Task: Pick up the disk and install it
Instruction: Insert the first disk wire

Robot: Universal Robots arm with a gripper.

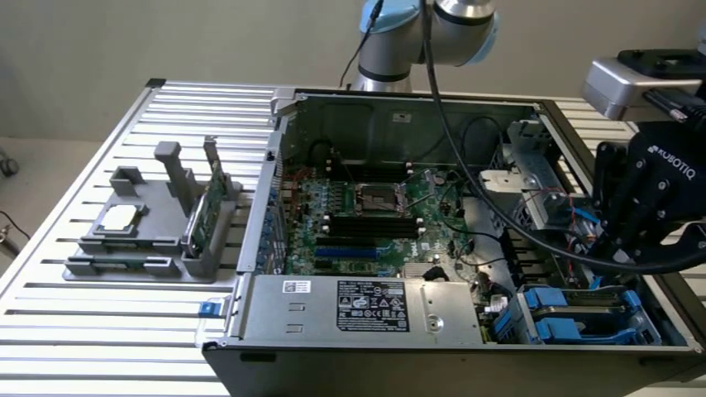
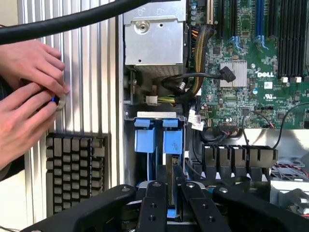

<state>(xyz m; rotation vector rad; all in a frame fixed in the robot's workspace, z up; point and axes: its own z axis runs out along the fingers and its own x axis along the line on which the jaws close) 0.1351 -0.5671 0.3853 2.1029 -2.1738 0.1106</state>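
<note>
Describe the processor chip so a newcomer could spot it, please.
On the table, to the exterior view's left of the computer case, stands a grey holder. The processor chip lies flat on it: square and silver, unlike the upright green card beside it.

Bright even light, soft shadows

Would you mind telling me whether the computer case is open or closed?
Open: the case stands uncovered, with the motherboard and power supply exposed inside.
</note>
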